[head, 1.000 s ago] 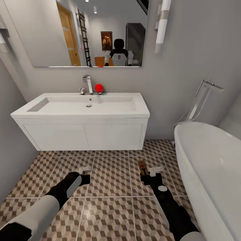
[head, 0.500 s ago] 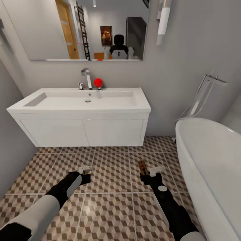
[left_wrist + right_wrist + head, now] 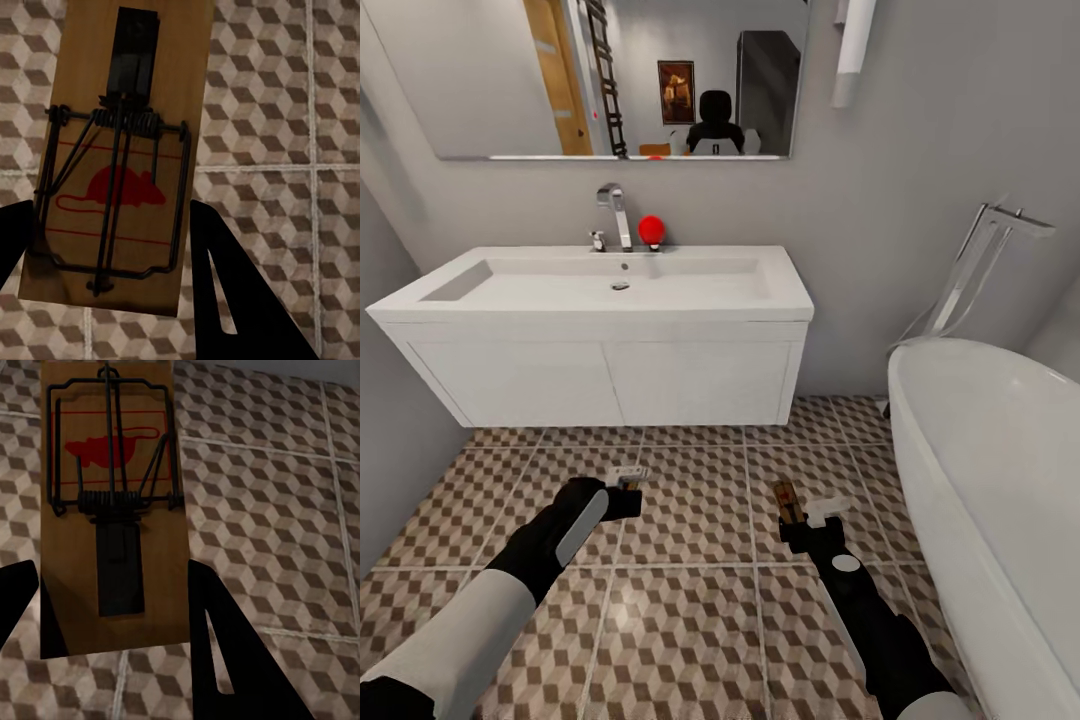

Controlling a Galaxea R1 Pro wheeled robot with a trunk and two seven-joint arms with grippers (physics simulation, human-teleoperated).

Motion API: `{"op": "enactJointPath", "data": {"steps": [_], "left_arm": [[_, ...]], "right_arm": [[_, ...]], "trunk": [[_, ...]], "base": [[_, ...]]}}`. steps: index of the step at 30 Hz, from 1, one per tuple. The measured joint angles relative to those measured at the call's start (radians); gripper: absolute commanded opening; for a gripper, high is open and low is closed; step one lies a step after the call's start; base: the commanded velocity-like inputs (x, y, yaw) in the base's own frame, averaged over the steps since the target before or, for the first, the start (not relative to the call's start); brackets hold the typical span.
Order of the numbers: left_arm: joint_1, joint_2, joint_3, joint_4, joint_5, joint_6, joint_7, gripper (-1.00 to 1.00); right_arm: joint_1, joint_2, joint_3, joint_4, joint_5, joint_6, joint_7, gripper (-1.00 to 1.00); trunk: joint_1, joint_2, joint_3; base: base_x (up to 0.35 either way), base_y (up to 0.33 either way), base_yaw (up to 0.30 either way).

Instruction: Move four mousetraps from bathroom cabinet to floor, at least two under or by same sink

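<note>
Each gripper is shut on a mousetrap, held above the bathroom floor (image 3: 700, 600) in front of the sink (image 3: 590, 330). In the head view, my left gripper (image 3: 630, 488) holds one mousetrap (image 3: 627, 473) about a tile short of the white vanity. My right gripper (image 3: 800, 512) holds the other mousetrap (image 3: 785, 497) nearer the bathtub. In the left wrist view, a brown board with a red mouse print and dark spring (image 3: 120, 157) sits between the dark fingers (image 3: 225, 292). The right wrist view shows the same kind of mousetrap (image 3: 112, 510) between its fingers (image 3: 225, 652). The cabinet is in view.
A big white bathtub (image 3: 980, 480) fills the right side, with a chrome filler (image 3: 980, 260) behind it. On the sink stand a faucet (image 3: 615, 215) and a red ball (image 3: 651, 229). A grey wall closes the left.
The camera has moved closer to the sink. My left gripper has reached forward toward the vanity with its mousetrap. The right gripper holds the same place in the picture.
</note>
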Motion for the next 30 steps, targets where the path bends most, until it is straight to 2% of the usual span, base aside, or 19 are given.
{"op": "enactJointPath", "data": {"steps": [20, 30], "left_arm": [[0.000, 0.007, -0.001, -0.001, 0.000, 0.005, 0.001, -1.00], [0.000, 0.006, 0.000, 0.029, 0.000, 0.003, 0.001, -1.00]], "right_arm": [[0.000, 0.001, 0.000, 0.000, 0.000, 0.000, -0.002, -1.00], [0.000, 0.002, 0.000, 0.000, 0.000, 0.000, -0.002, -1.00]], "trunk": [[0.077, -0.140, -0.095], [0.115, -0.210, -0.142]], "base": [[0.000, 0.000, 0.000], [0.000, 0.000, 0.000]]}}
